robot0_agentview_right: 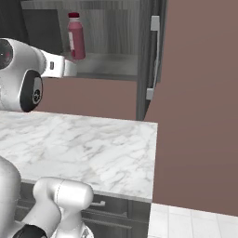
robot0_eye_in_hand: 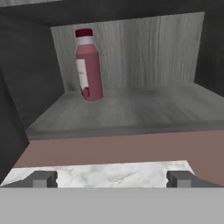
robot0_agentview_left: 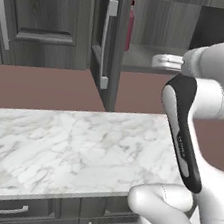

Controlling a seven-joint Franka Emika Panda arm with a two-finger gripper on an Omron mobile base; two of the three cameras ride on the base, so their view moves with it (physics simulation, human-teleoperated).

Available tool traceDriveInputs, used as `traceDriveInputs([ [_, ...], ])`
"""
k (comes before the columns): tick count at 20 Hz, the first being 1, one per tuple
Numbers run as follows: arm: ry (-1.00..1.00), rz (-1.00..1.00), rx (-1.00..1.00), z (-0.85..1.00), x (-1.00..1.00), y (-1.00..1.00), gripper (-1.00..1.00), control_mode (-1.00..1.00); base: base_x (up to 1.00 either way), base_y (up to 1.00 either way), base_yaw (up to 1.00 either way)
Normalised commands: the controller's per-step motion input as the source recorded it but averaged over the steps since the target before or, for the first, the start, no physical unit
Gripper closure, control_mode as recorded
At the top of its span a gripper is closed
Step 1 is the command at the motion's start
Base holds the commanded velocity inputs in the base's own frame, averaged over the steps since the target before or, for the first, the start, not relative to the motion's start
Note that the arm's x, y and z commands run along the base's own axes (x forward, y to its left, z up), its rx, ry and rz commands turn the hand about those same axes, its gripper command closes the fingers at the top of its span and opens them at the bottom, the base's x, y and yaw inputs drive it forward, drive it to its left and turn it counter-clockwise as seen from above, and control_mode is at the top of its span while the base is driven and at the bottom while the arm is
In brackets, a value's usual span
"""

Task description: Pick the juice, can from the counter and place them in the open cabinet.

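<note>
With its jaws spread wide and holding nothing, the gripper (robot0_eye_in_hand: pixel 112 178) hangs above the counter (robot0_eye_in_hand: pixel 118 173), and beyond them the juice (robot0_eye_in_hand: pixel 89 65) stands upright inside the open cabinet (robot0_eye_in_hand: pixel 131 111), leaving the can seemingly still to fetch.

Our arm reaches up and forward, gripper (robot0_eye_in_hand: pixel 113 178) spread wide.
We hold the 2 fingertips (robot0_eye_in_hand: pixel 43 178) far apart with nothing between them; our forearm rises steeply and the wrist bends level at the top.
</note>
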Motion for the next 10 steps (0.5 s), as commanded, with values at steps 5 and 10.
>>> traceDriveInputs([
  [5,0.09,-0.10,0.02,0.00,-1.00,-0.09,-1.00,-1.00,0.00,0.00,0.00],
  [10,0.15,-0.05,0.00,-0.04,-0.82,-0.10,-1.00,-1.00,0.00,0.00,0.00],
])
